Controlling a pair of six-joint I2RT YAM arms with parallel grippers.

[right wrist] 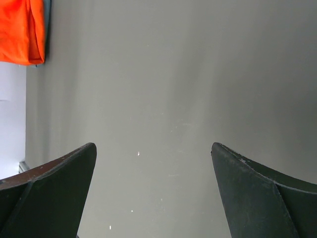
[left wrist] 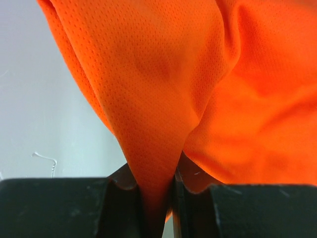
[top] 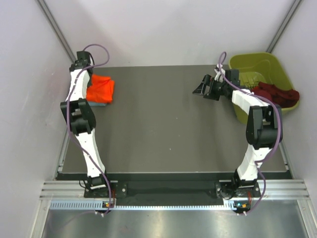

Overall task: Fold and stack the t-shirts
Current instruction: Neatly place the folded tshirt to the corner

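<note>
Top external view: the orange t-shirt [top: 101, 88] sits in the upper left of the frame atop a grey-blue t-shirt [top: 99, 103]. The maroon t-shirt [top: 275, 92] lies in the olive-green bin [top: 247, 62] at upper right. The left gripper [left wrist: 156, 183] pinches a fold of the orange cloth between nearly closed jaws. The right gripper [right wrist: 152, 148] hangs spread wide over the dark table [top: 158, 129], holding nothing.

Light is even and diffuse across the table [top: 158, 124], with only faint, soft shadows. Glare marks the metal rail [top: 168, 204] at the table's near edge. Orange shirt [left wrist: 163, 74] weave sharp; right gripper [right wrist: 154, 148] edges soft.
</note>
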